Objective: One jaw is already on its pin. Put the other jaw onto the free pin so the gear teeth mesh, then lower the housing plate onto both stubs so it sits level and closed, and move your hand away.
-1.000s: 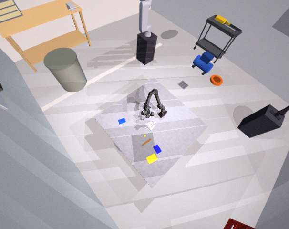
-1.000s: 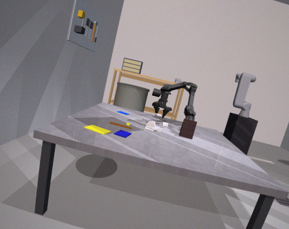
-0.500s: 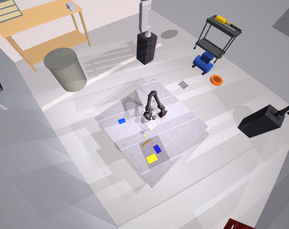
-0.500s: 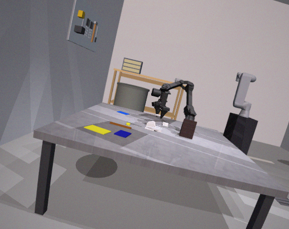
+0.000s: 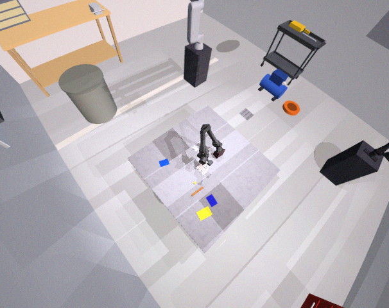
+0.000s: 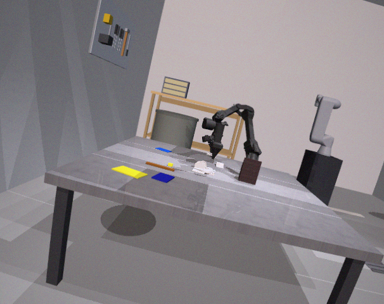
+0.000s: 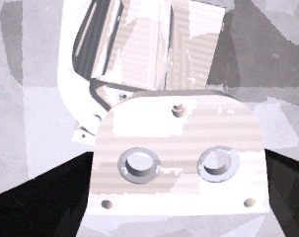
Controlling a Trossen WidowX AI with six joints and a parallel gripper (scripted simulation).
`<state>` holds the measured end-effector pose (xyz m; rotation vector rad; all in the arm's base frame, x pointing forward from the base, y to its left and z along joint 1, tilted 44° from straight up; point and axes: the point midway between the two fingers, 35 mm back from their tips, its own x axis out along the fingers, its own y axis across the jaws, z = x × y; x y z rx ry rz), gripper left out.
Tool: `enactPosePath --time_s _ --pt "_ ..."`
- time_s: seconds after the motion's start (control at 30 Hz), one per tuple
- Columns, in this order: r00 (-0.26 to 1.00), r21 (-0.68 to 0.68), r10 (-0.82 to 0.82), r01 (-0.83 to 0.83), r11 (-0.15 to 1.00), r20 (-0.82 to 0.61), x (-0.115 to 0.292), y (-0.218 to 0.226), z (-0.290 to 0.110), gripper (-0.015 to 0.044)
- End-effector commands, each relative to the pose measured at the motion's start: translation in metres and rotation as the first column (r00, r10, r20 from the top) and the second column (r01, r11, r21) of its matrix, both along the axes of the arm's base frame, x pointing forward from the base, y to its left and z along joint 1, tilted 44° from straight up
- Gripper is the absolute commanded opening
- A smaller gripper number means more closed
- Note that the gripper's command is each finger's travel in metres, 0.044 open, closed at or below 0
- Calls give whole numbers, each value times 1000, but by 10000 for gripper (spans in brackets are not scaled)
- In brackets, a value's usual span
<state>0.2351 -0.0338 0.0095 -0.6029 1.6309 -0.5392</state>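
My gripper [image 7: 175, 159] [image 6: 214, 156] is shut on the white housing plate [image 7: 179, 135], one finger at each side edge. The plate shows two large grey-rimmed holes and three small ones. It hangs above the table and partly covers the white gripper assembly [image 7: 67, 64] [image 6: 201, 167] [image 5: 201, 169] in the wrist view. A curved white part of the assembly shows at upper left, with ribbed blocky parts [image 7: 139, 46] beside it. The plate hides the assembly's near part. The pins, stubs and gear teeth cannot be made out, so whether the teeth mesh cannot be told.
A small white block [image 6: 219, 164] lies beside the assembly. An orange bar [image 5: 197, 191] [image 6: 159, 166], a small yellow cube [image 5: 194, 182] [image 6: 170, 164], a yellow tile [image 5: 204, 213], a dark blue tile [image 5: 211, 200] and a lighter blue tile [image 5: 164, 162] lie on the table.
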Motion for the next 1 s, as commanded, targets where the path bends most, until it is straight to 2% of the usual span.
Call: enactPosePath --time_s 0.0,0.23,0.97 --pt "996 -17 -69 70 997 55 -5 10 -10 351" --pt "976 -43 -160 168 985 148 -10 23 -23 351" --pt "975 -43 -162 171 984 150 -10 23 -23 351"
